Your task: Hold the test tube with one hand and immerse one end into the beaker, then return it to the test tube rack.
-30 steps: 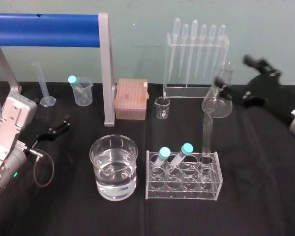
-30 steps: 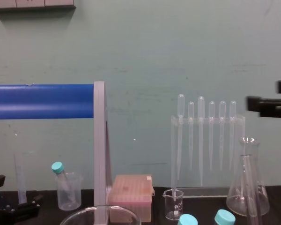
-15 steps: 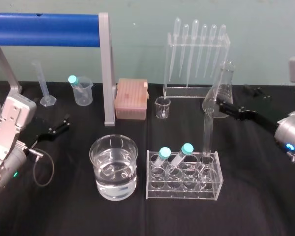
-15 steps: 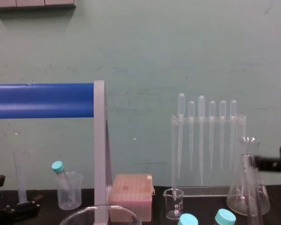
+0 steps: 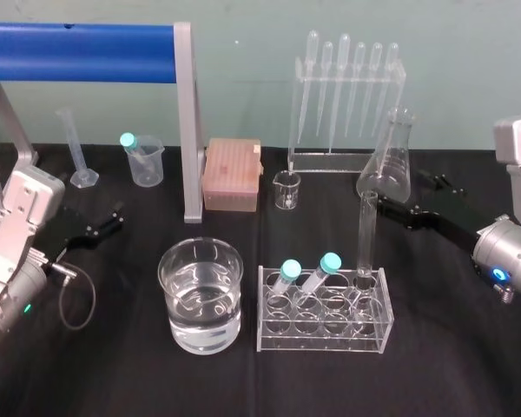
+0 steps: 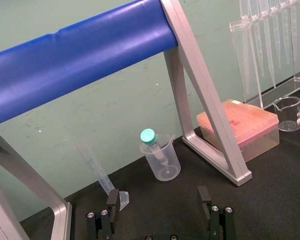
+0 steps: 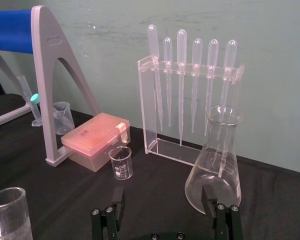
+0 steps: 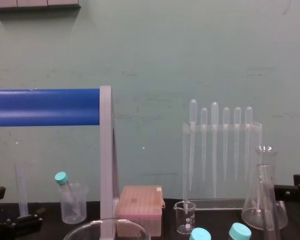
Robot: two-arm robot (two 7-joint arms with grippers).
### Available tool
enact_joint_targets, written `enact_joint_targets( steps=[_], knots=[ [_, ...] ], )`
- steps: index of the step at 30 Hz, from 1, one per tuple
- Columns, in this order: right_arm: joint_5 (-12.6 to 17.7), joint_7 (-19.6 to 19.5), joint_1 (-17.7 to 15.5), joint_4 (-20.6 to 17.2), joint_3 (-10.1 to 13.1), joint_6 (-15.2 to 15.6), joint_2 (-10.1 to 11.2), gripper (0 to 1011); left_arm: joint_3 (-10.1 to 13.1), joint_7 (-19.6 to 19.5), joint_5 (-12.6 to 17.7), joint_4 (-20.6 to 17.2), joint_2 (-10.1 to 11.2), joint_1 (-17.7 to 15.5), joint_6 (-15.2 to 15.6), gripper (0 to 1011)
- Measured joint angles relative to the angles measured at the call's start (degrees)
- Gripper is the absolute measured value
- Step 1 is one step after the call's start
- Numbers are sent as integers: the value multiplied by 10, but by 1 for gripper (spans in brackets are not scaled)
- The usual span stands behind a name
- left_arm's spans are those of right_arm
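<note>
Black right gripper (image 5: 414, 198): low over table (image 5: 469, 356), right of test tube rack (image 5: 323, 323), arm reaching in from right edge
fingers (image 7: 208, 196): wide apart, nothing btwn, touching nothing
test tube (image 5: 366, 233): upright in rack's rear-right hole
beaker (image 5: 201, 295): part-filled w/ clear liquid, just left of rack
left gripper (image 5: 115, 217): parked far left, fingers apart, empty
</note>
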Motion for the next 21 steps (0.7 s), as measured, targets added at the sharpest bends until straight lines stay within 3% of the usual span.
enact_joint_targets(
  steps=[21],
  knots=[
    [0,0,3,3,-2,0,1,1003,0,0,0,0,0,0,0,1000]
  ],
)
